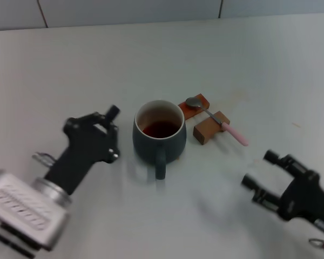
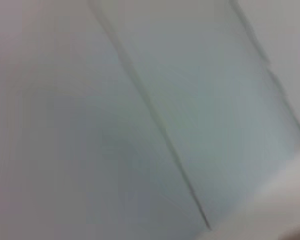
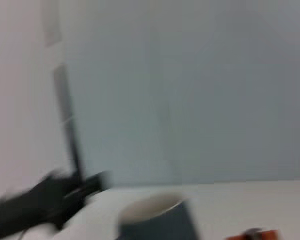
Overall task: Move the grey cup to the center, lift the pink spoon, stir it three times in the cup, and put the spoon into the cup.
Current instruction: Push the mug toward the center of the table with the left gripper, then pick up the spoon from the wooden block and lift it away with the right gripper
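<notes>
Grey cup (image 1: 160, 133): ceramic, part-filled with dark liquid; likely heavy, rigid, prone to slop. Stands just beside the left gripper (image 1: 109, 128), handle turned toward the robot.

Pink spoon (image 1: 216, 120): slim, light, probably slippery at the metal bowl; bridges two wooden blocks (image 1: 204, 120), ahead of the right gripper (image 1: 262, 172) and toward the cup. Best taken by the pink handle (it overhangs the nearer block).

Left gripper: whether its fingers are apart cannot be told. Right gripper: fingers spread, empty.
</notes>
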